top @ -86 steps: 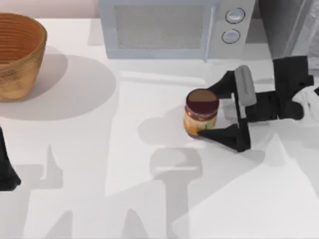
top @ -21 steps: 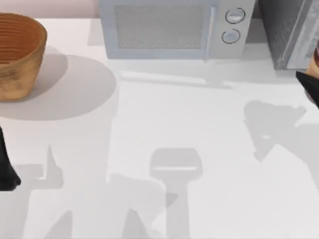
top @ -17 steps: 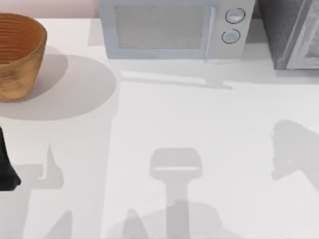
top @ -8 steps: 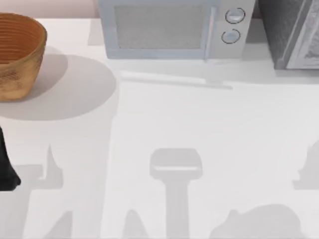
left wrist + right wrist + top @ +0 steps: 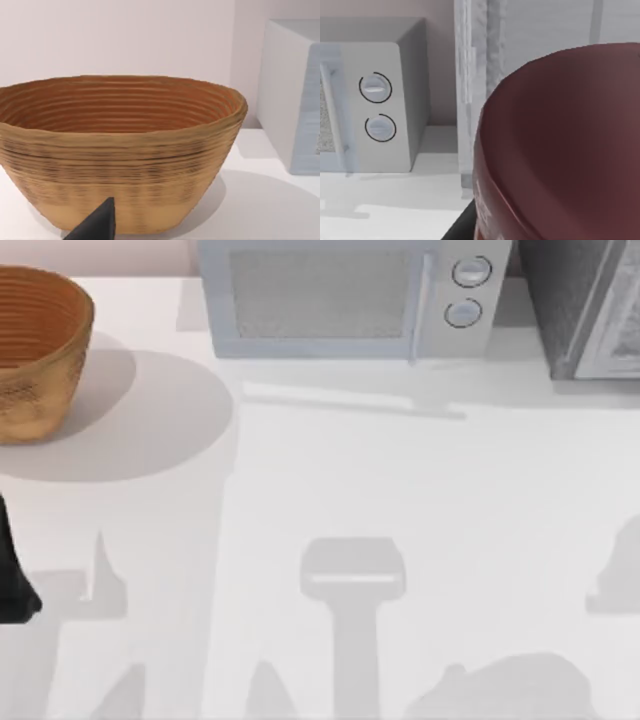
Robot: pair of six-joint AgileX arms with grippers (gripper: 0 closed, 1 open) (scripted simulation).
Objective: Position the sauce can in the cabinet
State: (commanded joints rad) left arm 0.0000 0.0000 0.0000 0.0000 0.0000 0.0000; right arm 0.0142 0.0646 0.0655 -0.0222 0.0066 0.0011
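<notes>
One can, close to the cabinet

Top view: cabinet [image 5: 580,310] stands at the table's far right, beside the microwave [image 5: 345,300]; my left arm sits parked at the left edge.

Right wrist view: sauce can [image 5: 560,150] looms upright against my right gripper, cabinet frame just behind it. Whether those fingers grip it, I cannot tell.

Left wrist view: basket [image 5: 120,150].

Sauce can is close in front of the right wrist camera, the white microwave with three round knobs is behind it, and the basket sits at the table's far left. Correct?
Not quite: the microwave has two round knobs, not three, as the right wrist view shows. The rest holds: the sauce can looms close before that camera, and the basket sits at the table's far left in the top view.
</notes>
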